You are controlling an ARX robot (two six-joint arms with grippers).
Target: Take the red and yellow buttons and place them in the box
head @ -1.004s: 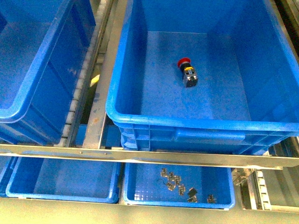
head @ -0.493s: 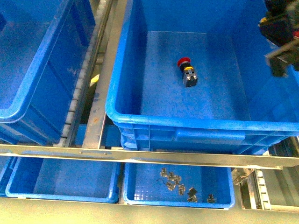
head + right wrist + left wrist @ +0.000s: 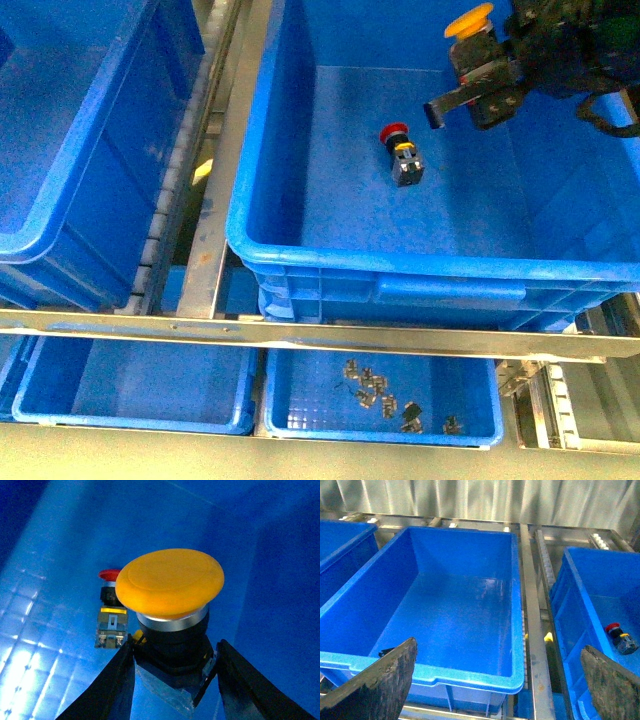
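Metal rack frame [image 3: 300, 335], corrugated wall [image 3: 480, 500]

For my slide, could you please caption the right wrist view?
Right gripper holds the yellow button above the red button in the box.

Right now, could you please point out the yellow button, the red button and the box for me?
yellow button [image 3: 170, 582], right wrist view, on the top of its cap.
red button [image 3: 394, 131], front view, on its round red cap.
box [image 3: 450, 270], front view, on the near rolled rim.
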